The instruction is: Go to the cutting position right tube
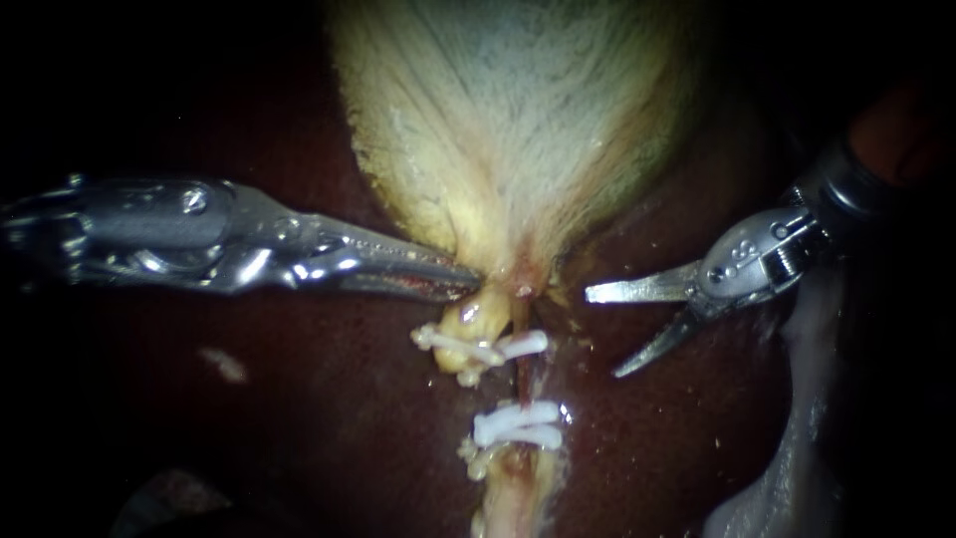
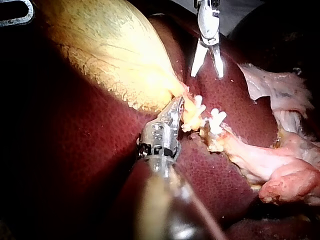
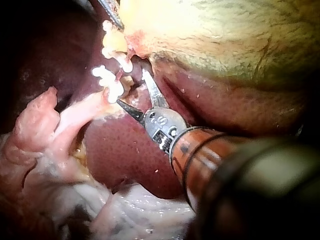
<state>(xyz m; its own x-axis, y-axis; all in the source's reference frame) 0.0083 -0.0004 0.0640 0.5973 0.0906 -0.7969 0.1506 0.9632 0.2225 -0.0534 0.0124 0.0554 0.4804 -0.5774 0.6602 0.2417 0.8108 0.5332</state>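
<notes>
The pale yellow gallbladder [image 1: 508,120] narrows to a neck in the middle of the endoscope view. My left instrument [image 1: 463,282] comes in from the left, its jaws shut on that neck [image 2: 179,102]. Below the neck a thin reddish tube [image 1: 522,379] runs between an upper white clip [image 1: 523,345] and a lower pair of clips [image 1: 518,423]. My right instrument [image 1: 602,334] has two blades standing open, their tips just right of the tube and apart from it. In the right wrist view the open blades [image 3: 132,87] point at the clips [image 3: 107,77].
Dark red liver [image 1: 299,399] surrounds the tube. A yellowish stump [image 1: 468,319] with another clip lies left of the tube. Pale loose tissue [image 1: 797,428] hangs below the right instrument's shaft, and pink tissue [image 2: 280,170] trails away from the clips.
</notes>
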